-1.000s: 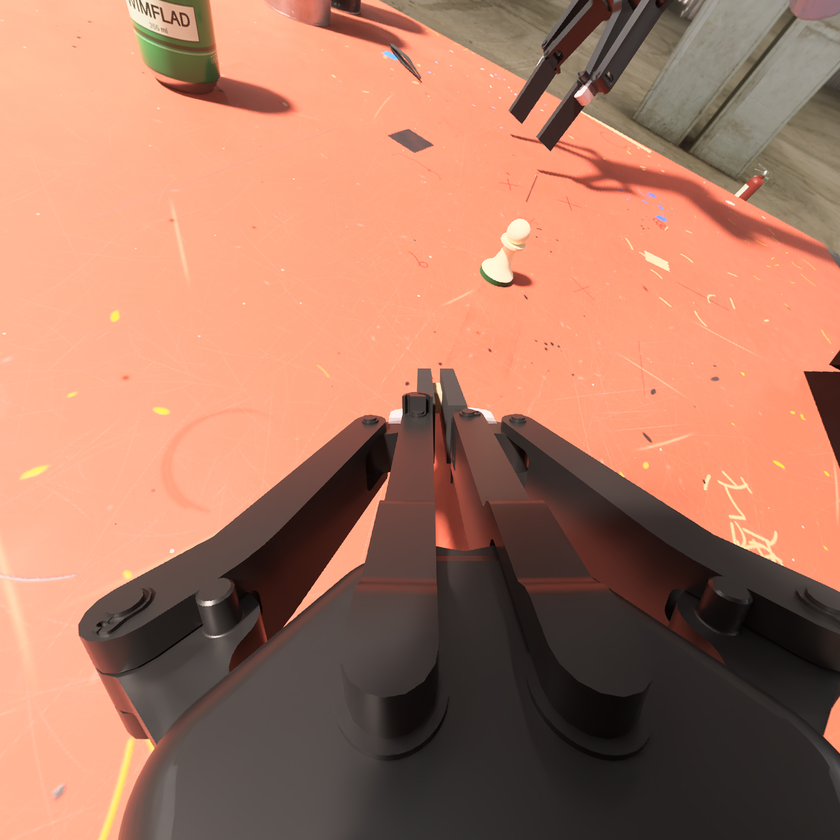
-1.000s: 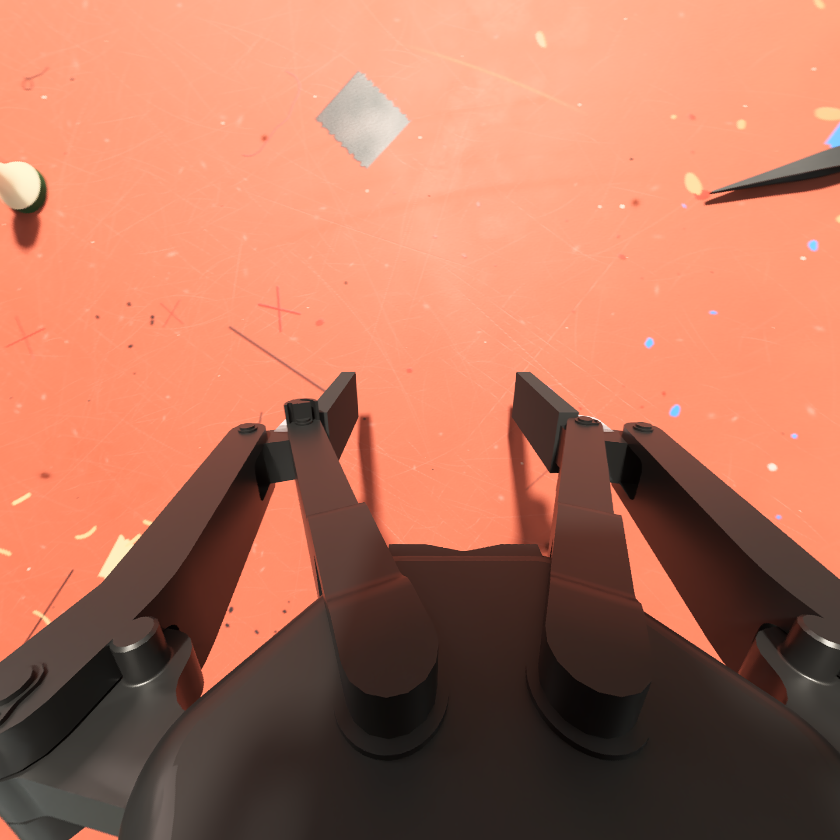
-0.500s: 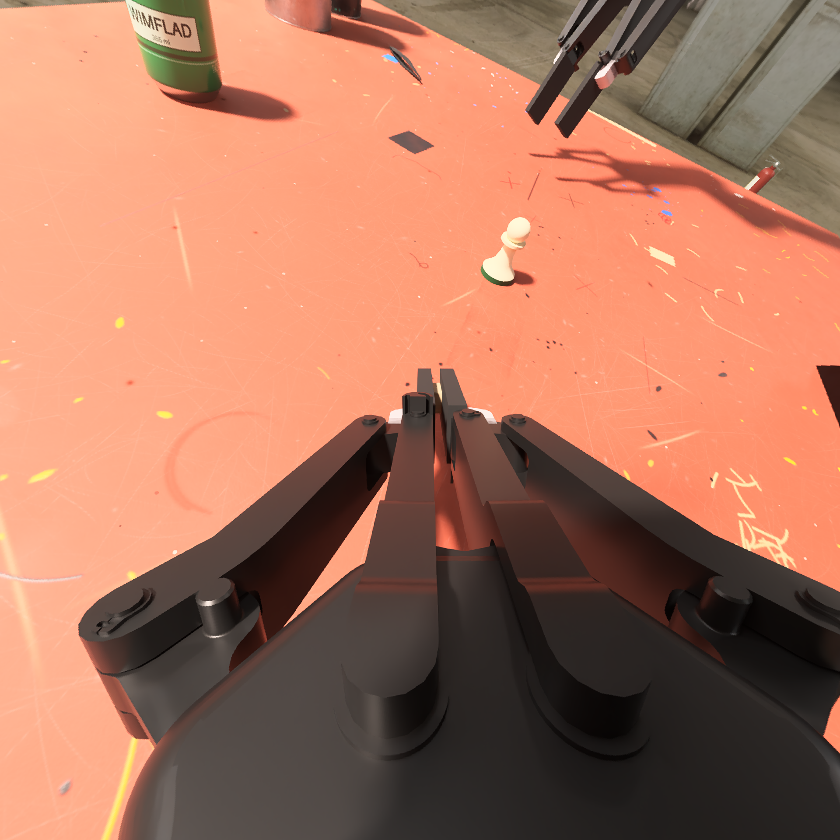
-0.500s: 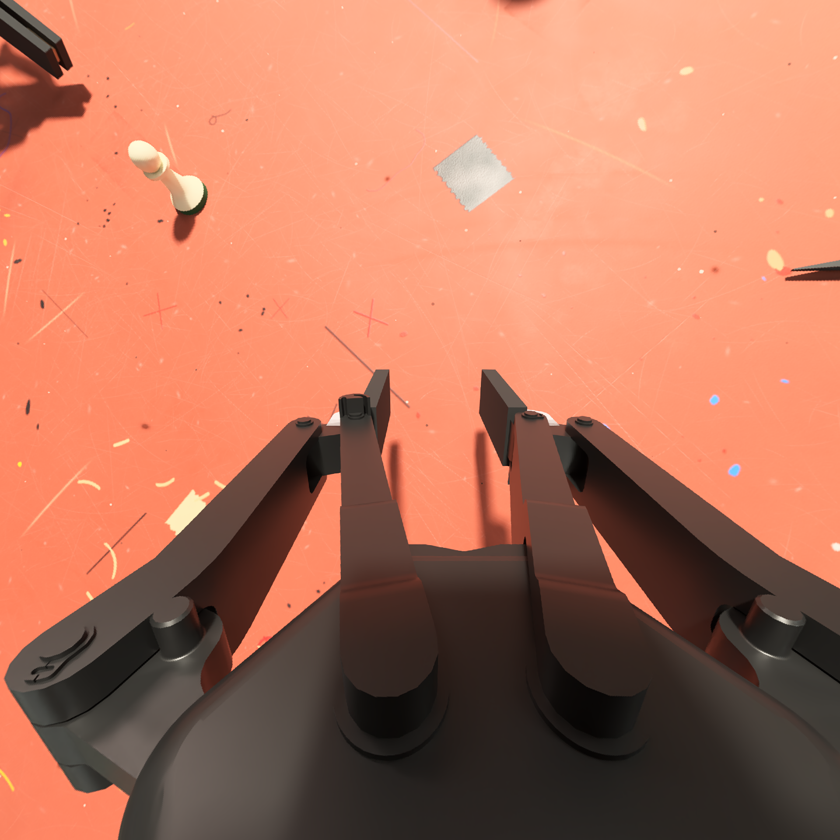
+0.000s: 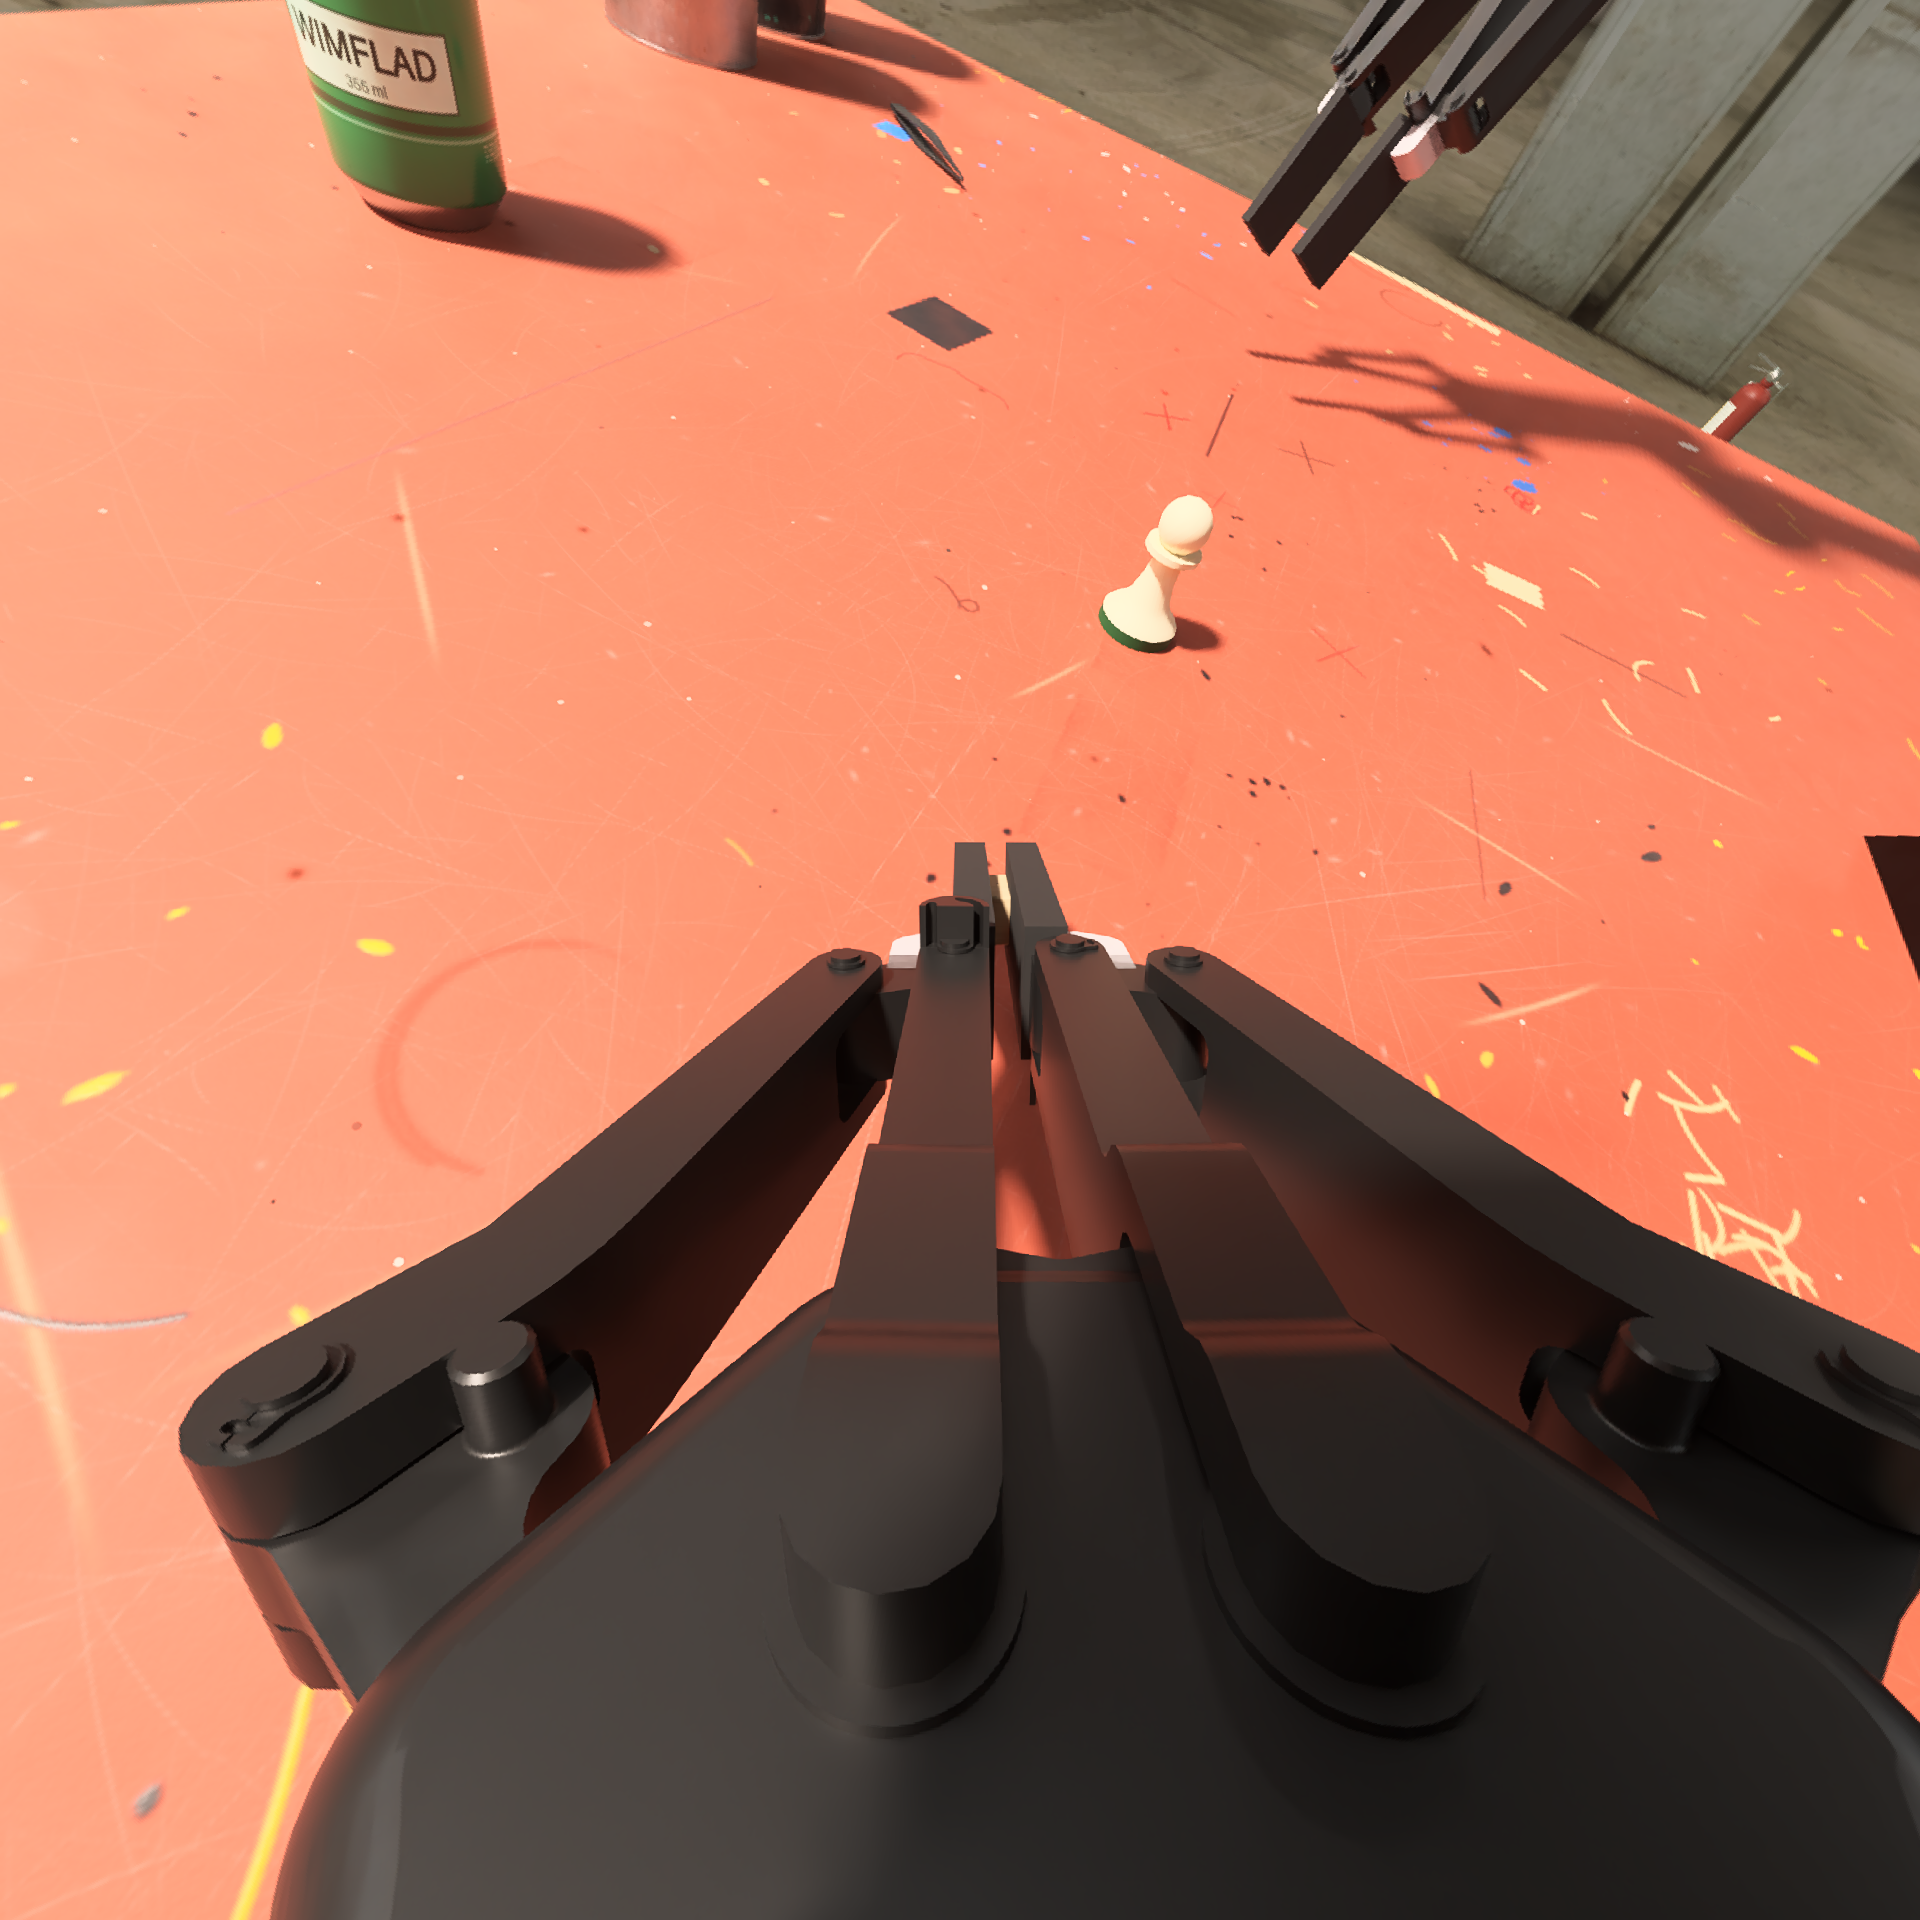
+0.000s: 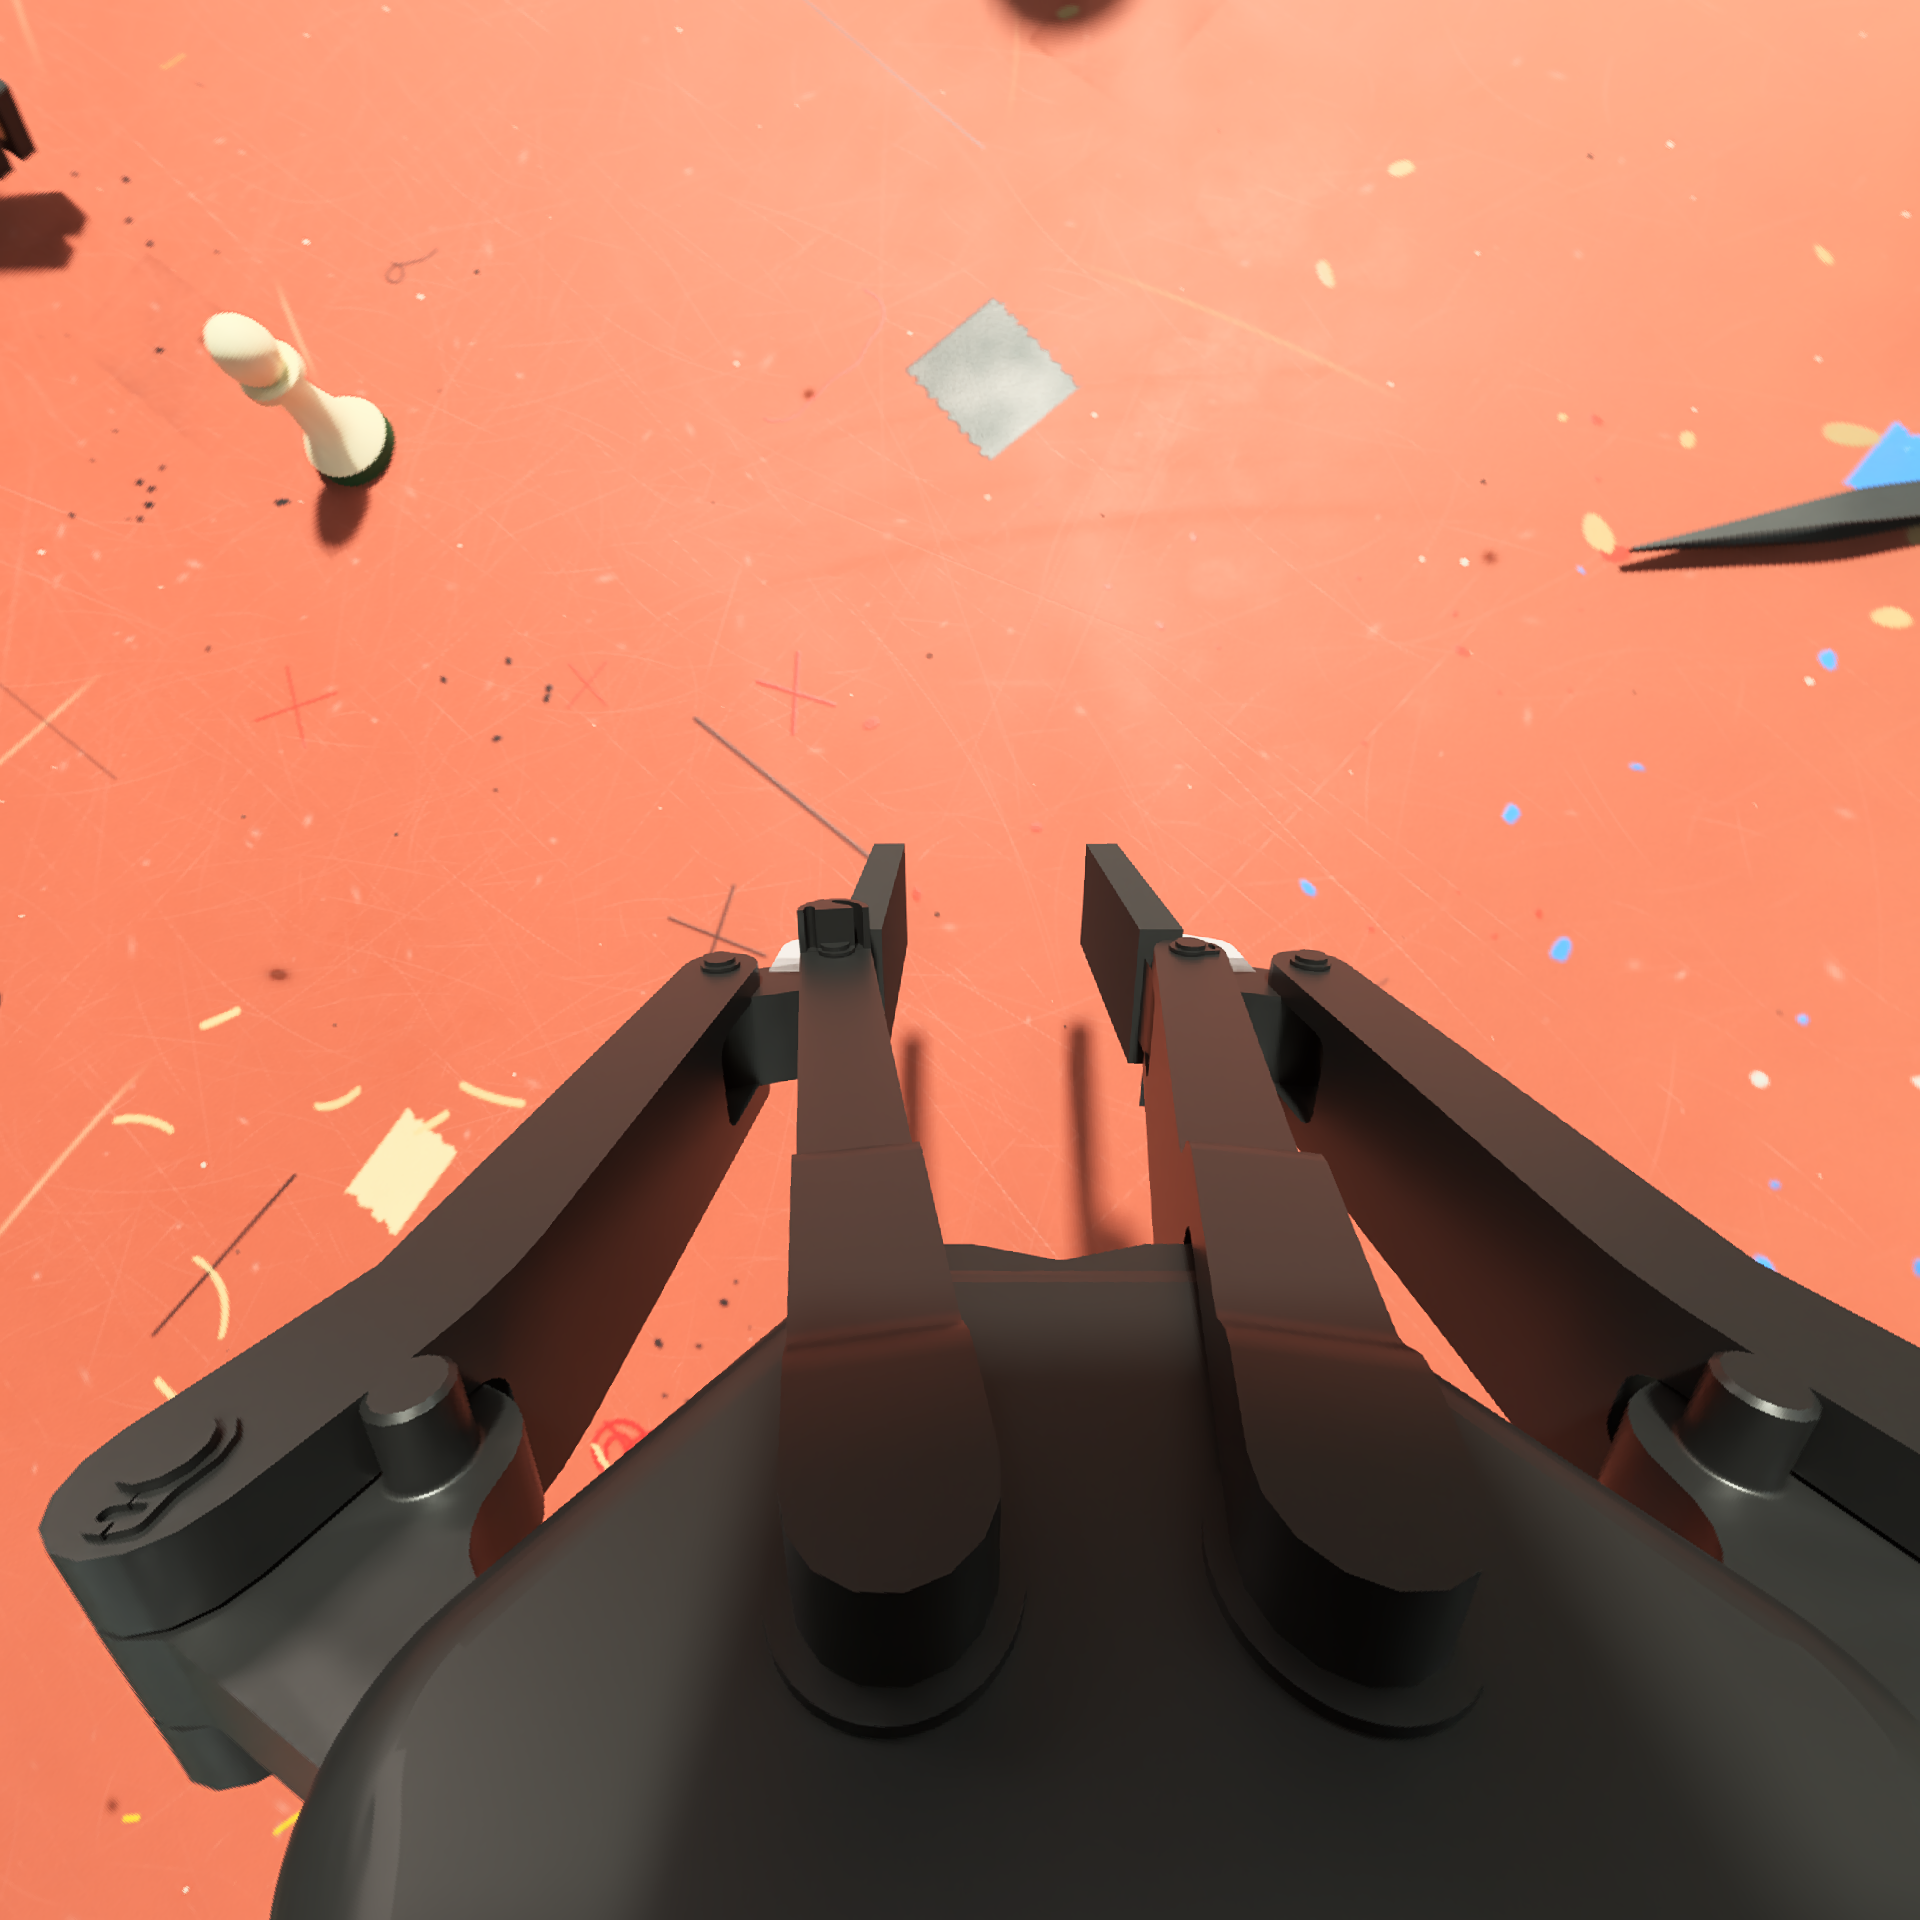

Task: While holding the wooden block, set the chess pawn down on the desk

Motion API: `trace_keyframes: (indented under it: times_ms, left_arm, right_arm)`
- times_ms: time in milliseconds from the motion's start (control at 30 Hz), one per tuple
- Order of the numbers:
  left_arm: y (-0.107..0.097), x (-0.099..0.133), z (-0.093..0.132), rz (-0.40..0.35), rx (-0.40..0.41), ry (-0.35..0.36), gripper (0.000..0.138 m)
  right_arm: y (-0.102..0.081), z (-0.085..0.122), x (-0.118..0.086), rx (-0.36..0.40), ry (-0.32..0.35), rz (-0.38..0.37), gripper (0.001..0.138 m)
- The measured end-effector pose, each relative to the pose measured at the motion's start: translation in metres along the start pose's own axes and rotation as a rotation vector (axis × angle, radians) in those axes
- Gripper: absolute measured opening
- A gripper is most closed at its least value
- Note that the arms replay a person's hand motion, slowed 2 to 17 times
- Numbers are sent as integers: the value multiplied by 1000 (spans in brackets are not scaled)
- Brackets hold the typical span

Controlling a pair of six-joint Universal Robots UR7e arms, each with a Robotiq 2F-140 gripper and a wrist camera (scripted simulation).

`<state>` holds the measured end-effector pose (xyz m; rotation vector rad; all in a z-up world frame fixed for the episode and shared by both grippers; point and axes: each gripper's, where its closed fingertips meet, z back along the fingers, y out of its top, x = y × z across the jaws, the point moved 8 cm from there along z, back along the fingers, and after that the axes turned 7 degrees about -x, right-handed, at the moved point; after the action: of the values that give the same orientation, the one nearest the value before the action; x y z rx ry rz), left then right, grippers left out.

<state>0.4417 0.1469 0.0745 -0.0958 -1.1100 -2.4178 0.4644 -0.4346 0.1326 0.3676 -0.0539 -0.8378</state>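
Green can [image 5: 400, 99] upright on desk [image 5: 623, 623]. Chess pawn [image 5: 1158, 577] stands free. Left gripper [image 5: 997, 868] pinches wooden block [image 5: 1002, 891]; right gripper [image 6: 992, 883] part-open, empty, raised.

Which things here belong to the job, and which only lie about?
Job: chess pawn standing on the desk; wooden block, a sliver in the left pincer; empty right pincer.
Lying about: green can; grey patch.
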Motion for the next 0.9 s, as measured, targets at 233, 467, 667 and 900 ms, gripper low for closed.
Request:
trace_keyframes:
  times_ms: [233, 467, 667, 900]
  left_arm:
    - [0, -1, 0, 8, 0, -9, 5]
    - [0, -1, 0, 13, 0, -14, 5]
    - [0, -1, 0, 14, 0, -15, 5]
    - [0, -1, 0, 11, 1, -12, 5]
  right_arm:
    - [-11, 3, 8, -27, -59, -66, 46]
    - [-18, 5, 16, -36, -123, -121, 45]
    - [-20, 6, 21, -46, -151, -147, 44]
    - [-22, 9, 21, -65, -145, -137, 44]
